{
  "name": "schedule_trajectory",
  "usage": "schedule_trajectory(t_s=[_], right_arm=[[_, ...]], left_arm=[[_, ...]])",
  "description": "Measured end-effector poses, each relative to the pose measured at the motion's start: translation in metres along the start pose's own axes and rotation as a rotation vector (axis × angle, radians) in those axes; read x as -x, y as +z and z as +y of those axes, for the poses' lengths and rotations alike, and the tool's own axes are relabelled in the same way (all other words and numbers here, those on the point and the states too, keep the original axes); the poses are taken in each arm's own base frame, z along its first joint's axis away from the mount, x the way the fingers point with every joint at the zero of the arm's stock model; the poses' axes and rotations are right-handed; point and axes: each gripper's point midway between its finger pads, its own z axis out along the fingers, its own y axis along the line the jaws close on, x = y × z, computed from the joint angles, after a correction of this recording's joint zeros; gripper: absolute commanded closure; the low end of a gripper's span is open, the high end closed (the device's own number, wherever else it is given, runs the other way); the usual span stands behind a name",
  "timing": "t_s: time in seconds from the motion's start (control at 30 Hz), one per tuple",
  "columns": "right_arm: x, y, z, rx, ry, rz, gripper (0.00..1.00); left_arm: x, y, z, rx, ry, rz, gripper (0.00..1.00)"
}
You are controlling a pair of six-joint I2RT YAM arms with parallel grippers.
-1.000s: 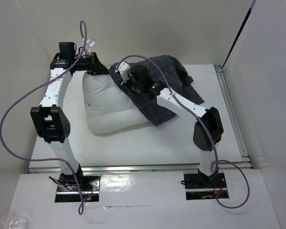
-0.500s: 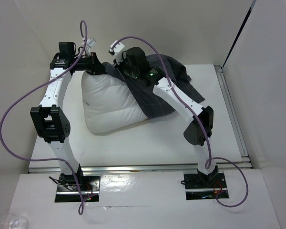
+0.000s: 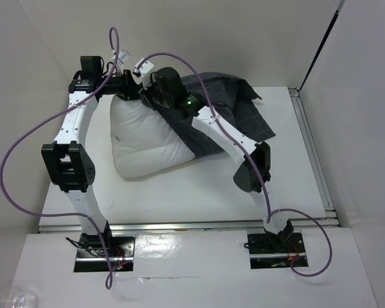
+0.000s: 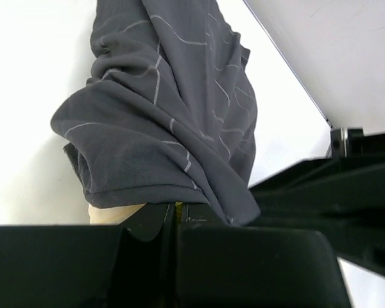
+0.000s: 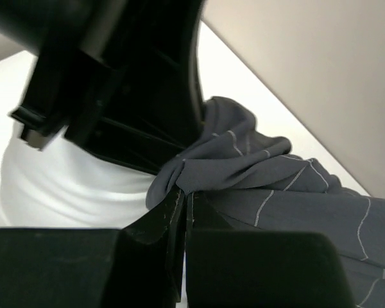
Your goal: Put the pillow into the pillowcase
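The white pillow (image 3: 147, 144) lies at the table's middle left, its far end raised. My left gripper (image 3: 127, 92) is at the pillow's far top corner. In the left wrist view the gripper (image 4: 174, 210) is shut on a yellow sliver of the pillow's edge, with the pale pillow (image 4: 109, 215) beside it. The dark checked pillowcase (image 3: 228, 109) lies over the pillow's right side and spreads to the far right; it hangs over the left jaws (image 4: 167, 122). My right gripper (image 3: 151, 96) is next to the left one and shut on a bunched edge of the pillowcase (image 5: 244, 167), above the pillow (image 5: 70, 186).
The two grippers are close together at the far left, near the back wall. The left arm's black body (image 5: 122, 77) fills the right wrist view's upper left. Purple cables (image 3: 179, 61) loop over both arms. A metal rail (image 3: 311, 147) runs along the table's right edge.
My right gripper has moved far-left with the pillowcase edge, up to the left gripper at the pillow's far corner. The pillowcase has been drawn further over the pillow. The left gripper stayed put.
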Motion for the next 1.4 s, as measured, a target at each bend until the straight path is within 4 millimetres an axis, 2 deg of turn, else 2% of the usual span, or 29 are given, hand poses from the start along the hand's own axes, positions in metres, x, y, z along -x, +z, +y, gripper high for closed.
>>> schedule_trajectory(t_s=[0.17,0.2,0.23,0.3,0.33,0.43,0.5,0.57,0.6,0.67,0.7,0.77,0.8,0.93,1.03,1.1,1.2,1.3,1.4], right_arm=[[-0.001,0.002,0.007,0.009,0.015,-0.002,1.00],[-0.003,0.003,0.007,0.007,0.017,-0.002,1.00],[-0.005,0.005,0.007,0.005,0.019,-0.002,1.00],[-0.010,0.007,0.007,0.002,0.023,0.004,1.00],[-0.013,0.008,0.006,0.001,0.026,0.009,1.00],[-0.022,0.013,0.003,-0.004,0.038,0.015,1.00],[-0.032,0.017,0.000,-0.007,0.039,0.026,1.00],[-0.042,0.020,-0.002,-0.009,0.042,0.040,1.00],[-0.046,0.021,-0.004,-0.013,0.042,0.043,0.91],[-0.047,0.022,-0.010,-0.030,0.051,0.040,0.57],[-0.045,0.022,-0.013,-0.043,0.046,0.032,0.35],[-0.037,0.023,-0.020,-0.072,0.047,0.002,0.18],[-0.032,0.023,-0.023,-0.085,0.044,-0.017,0.12],[-0.020,0.024,-0.034,-0.125,0.039,-0.064,0.13],[-0.018,0.024,-0.038,-0.132,0.028,-0.073,0.17],[-0.022,0.023,-0.041,-0.127,0.019,-0.066,0.18],[-0.044,0.017,-0.054,-0.115,0.010,-0.005,0.18],[-0.078,-0.002,-0.086,-0.145,0.027,0.095,0.20],[-0.119,-0.035,-0.137,-0.219,0.076,0.202,0.18]], left_arm=[[-0.001,0.001,0.002,0.005,0.002,-0.001,1.00],[-0.001,0.001,0.003,0.008,0.003,-0.001,0.97],[-0.003,0.002,0.006,0.018,-0.001,0.000,0.72],[-0.005,0.002,0.015,0.068,-0.008,0.004,0.54],[-0.006,0.003,0.019,0.082,-0.008,0.006,0.54],[-0.011,0.003,0.042,0.203,-0.031,0.017,0.28],[-0.017,0.003,0.061,0.310,-0.052,0.028,0.16],[-0.025,0.001,0.077,0.399,-0.064,0.043,0.08],[-0.029,0.000,0.085,0.440,-0.068,0.048,0.06],[-0.036,-0.004,0.100,0.520,-0.072,0.061,0.02],[-0.040,-0.008,0.107,0.565,-0.076,0.066,0.02],[-0.045,-0.015,0.121,0.648,-0.077,0.076,0.00],[-0.045,-0.020,0.127,0.691,-0.074,0.075,0.00],[-0.048,-0.045,0.142,0.844,-0.058,0.046,0.00],[-0.048,-0.066,0.139,0.894,-0.039,0.023,0.00],[-0.039,-0.076,0.132,0.884,0.004,0.014,0.00],[-0.026,-0.079,0.113,0.802,0.109,0.048,0.02],[-0.032,-0.071,0.080,0.685,0.255,0.143,0.00],[-0.058,-0.057,0.030,0.536,0.407,0.268,0.00]])
